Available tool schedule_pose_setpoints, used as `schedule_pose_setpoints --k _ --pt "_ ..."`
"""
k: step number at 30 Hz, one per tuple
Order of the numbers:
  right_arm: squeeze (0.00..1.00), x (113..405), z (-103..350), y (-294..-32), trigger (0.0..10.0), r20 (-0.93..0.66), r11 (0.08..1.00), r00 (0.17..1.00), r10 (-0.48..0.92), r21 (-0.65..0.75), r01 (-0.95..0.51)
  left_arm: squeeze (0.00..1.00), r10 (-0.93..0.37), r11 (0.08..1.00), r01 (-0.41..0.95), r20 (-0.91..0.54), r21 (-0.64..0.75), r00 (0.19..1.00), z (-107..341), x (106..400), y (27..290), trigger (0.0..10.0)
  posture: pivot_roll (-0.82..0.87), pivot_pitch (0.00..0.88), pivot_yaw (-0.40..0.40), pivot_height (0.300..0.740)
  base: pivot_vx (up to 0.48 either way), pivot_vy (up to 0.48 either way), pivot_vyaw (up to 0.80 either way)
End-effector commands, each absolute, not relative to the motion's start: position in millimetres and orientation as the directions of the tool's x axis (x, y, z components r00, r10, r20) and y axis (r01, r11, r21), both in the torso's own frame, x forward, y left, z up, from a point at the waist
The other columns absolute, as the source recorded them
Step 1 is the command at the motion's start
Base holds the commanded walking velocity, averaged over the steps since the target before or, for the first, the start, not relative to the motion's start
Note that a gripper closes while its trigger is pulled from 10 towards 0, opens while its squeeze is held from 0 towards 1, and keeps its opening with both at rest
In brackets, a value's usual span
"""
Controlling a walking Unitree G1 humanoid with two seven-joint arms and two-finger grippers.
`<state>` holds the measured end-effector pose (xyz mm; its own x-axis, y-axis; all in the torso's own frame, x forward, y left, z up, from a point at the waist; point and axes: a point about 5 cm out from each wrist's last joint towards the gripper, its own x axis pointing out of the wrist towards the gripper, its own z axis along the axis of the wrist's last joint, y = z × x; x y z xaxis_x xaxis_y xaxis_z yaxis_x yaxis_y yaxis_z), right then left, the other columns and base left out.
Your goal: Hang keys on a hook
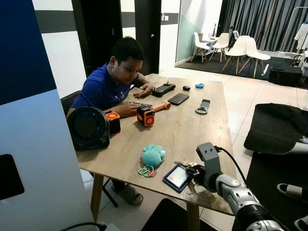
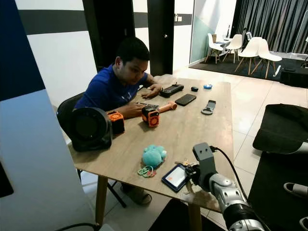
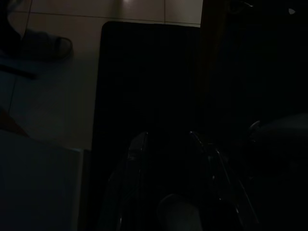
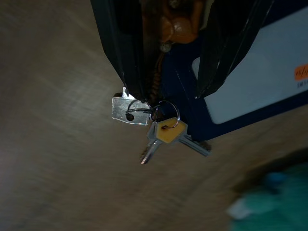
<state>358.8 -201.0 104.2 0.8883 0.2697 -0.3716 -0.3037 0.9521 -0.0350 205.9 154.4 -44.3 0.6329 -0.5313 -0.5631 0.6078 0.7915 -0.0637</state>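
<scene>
A bunch of silver keys (image 4: pixel 166 130) on a ring lies at the wooden table's (image 1: pixel 183 130) near edge, joined to an orange fob (image 4: pixel 175 26) and a blue card holder (image 1: pixel 177 177). My right gripper (image 1: pixel 191 172) reaches in over that edge and is shut on the orange fob. The keys dangle just past its fingertips (image 4: pixel 137 94), and the card holder (image 4: pixel 250 82) lies behind the other finger. The table looks blurred in the right wrist view. My left gripper (image 3: pixel 166 139) hangs idle in the dark above the floor, its fingers apart.
A person (image 1: pixel 108 86) in a blue shirt sits at the table's left side, looking down at a flat dark device. A teal plush (image 1: pixel 153 156) and a coiled band (image 1: pixel 147 171) lie left of the keys. A black fan (image 1: pixel 88 127) stands at the left edge, and a phone (image 1: pixel 178 98) lies farther back.
</scene>
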Motion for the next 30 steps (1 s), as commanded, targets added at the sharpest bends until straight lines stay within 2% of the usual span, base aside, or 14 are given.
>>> schedule_pose_setpoints --k 1,9,30 --pt "0.00 355.4 101.5 -211.6 10.0 -0.378 0.968 0.900 0.219 -0.034 -0.250 0.00 -0.533 0.795 0.602 -0.560 -0.074 0.634 -43.8 206.6 153.7 10.0 0.07 0.016 0.004 0.740 0.000 0.000 0.00" --pt "0.00 355.5 108.8 -223.6 10.0 -0.349 0.983 0.924 0.157 -0.033 -0.180 0.00 -0.528 0.798 0.598 -0.565 -0.075 0.634 -44.2 206.7 154.9 10.0 0.06 0.022 0.008 0.740 0.000 0.000 0.00" --pt "0.00 352.6 95.7 -218.7 10.0 -0.427 0.985 0.892 0.145 -0.022 -0.171 0.00 -0.494 0.806 0.590 -0.590 -0.037 0.638 -46.7 209.3 154.5 10.0 0.05 0.021 0.000 0.740 0.000 0.000 0.00"
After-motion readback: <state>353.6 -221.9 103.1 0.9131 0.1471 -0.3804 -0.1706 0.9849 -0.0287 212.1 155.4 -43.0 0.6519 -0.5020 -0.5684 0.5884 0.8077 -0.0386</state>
